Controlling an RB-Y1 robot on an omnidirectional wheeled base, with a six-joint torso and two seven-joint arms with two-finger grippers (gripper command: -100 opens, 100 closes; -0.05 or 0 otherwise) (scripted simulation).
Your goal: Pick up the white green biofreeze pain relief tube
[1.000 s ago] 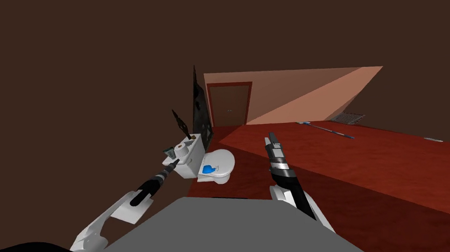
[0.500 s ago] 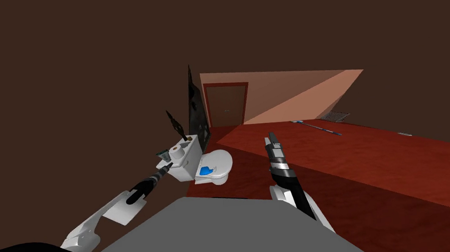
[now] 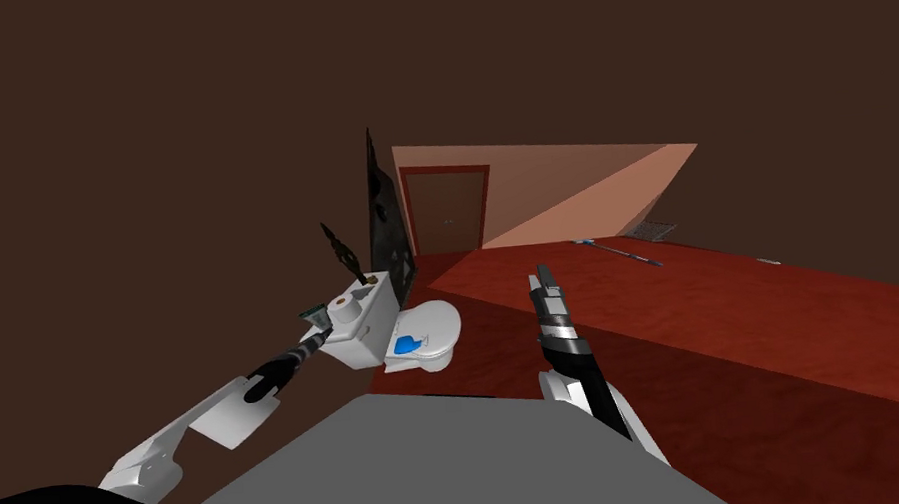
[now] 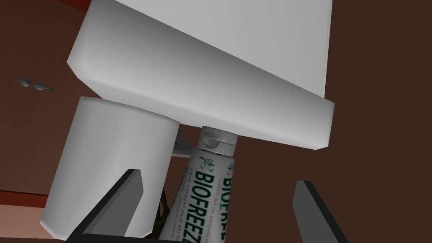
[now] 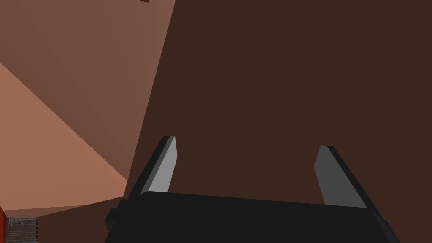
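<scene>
**Left gripper open around the tube on the toilet tank**

The tube (image 4: pixel 205 198), white with dark green BIOFREEZE lettering, stands on the white tank (image 3: pixel 362 339) of the toilet (image 3: pixel 433 327). Its grey cap end is against the tank's top. It sits at the end of the tank nearest the left arm, just beside a plain white roll (image 4: pixel 114 164). I cannot tell whether tube and roll touch.

The left arm reaches out across to the tank. The left gripper (image 4: pixel 219 180) is released, its fingers (image 4: pixel 124 206) spread wide. The tube rises from between them, closer to the finger on the roll's side. That finger overlaps the roll in the wrist view. Neither finger presses on the tube, and there is a clear gap on the side away from the roll.

The right arm is held forward over the red floor (image 3: pixel 744 321), well apart from the toilet. The right gripper (image 5: pixel 246 143) is also released and holds nothing.

A blue thing (image 3: pixel 406 345) lies on the toilet lid. Behind the toilet a dark panel (image 3: pixel 385 219) leans up, with a brown door (image 3: pixel 444 209) just past it. Farther off a long thin tool (image 3: pixel 623 250) lies on the floor near a vent (image 3: pixel 654 230).
</scene>
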